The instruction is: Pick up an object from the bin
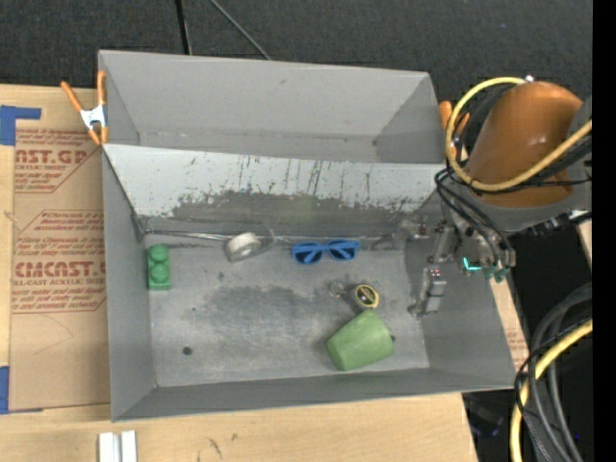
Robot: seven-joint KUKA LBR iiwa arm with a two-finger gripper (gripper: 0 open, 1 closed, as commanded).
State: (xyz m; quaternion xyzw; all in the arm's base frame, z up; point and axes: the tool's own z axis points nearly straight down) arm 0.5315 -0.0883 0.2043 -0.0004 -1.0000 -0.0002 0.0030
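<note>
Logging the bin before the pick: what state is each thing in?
green plastic cup: tipped on its side, free
blue plastic sunglasses: lying flat, free
silver round roll: lying loose
green toy brick: lying flat, alone at left
small yellow-and-black disc: flat, just apart from the cup
tool: low at right, touching none of them

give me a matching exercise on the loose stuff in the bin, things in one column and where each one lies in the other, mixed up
Things
1. green block
2. silver roll
3. blue sunglasses
4. pale green cup

Places, as seen in the camera view
A. lowest on the floor, right of the middle
B. far left, on its own
C. at the foot of the back wall, about the middle
D. at the foot of the back wall, between the block and the glasses

Pairs: 1-B, 2-D, 3-C, 4-A
</note>
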